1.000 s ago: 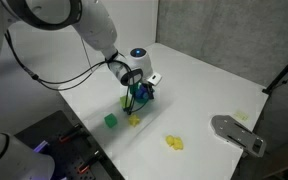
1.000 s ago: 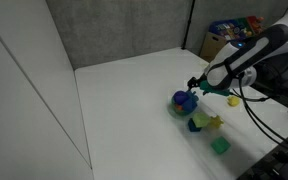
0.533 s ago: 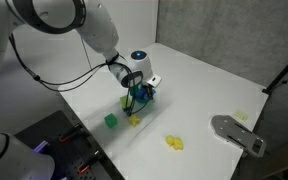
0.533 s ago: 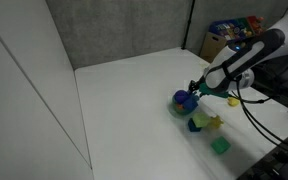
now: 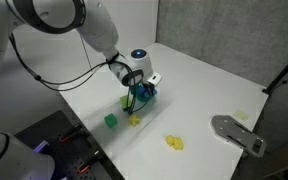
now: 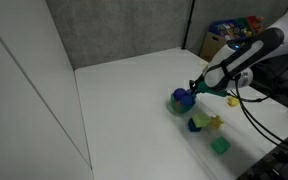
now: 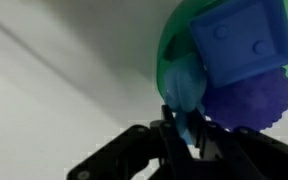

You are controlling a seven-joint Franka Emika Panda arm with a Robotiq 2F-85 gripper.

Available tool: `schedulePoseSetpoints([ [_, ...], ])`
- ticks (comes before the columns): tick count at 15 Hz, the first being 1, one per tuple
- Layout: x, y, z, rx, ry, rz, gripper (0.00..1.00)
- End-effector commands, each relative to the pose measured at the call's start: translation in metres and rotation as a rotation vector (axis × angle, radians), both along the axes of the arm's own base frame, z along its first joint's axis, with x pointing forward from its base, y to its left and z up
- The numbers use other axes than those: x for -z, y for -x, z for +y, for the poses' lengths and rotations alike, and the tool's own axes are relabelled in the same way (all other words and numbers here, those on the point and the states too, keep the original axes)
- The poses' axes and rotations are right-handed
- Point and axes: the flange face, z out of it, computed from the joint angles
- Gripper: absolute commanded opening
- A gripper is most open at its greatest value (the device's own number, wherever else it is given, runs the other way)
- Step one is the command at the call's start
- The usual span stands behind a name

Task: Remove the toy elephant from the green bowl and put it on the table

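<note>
Light-blue item first: we count one toy elephant (image 7: 183,88), one green bowl (image 7: 174,38), one blue studded block (image 7: 239,40), one dark-blue knobbly ball (image 7: 252,100), two green cubes (image 5: 111,120), and three yellow pieces on the table (image 5: 204,85): the near yellow toy (image 5: 134,120), the far yellow toy (image 5: 173,143) and a pale one by the gray fixture. In the wrist view we find the elephant at the bowl's 7 o'clock edge, with its long axis running 12 to 6. Its lower end is pinched in the narrow gripper (image 7: 187,140).

Bowl (image 7: 172,50) mid-counter (image 5: 214,90). Toy elephant (image 7: 182,90) in it, at the rim. Cubes sit near-left of bowl.
</note>
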Motion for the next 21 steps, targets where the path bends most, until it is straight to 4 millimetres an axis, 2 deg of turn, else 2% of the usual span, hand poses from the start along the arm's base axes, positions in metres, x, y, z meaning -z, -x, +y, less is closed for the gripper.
schedulePoseSetpoints([
  [1, -0.009, -0.002, 0.004, -0.001, 0.000, -0.015, 0.06],
  [5, -0.023, -0.002, 0.009, -0.008, 0.009, -0.030, 0.06],
  [11, -0.059, -0.003, 0.010, -0.014, 0.033, -0.071, 0.07],
  [16, -0.092, 0.003, -0.012, 0.005, 0.059, -0.068, 0.07],
  [21, -0.116, 0.029, -0.052, 0.035, 0.131, -0.024, 0.06],
])
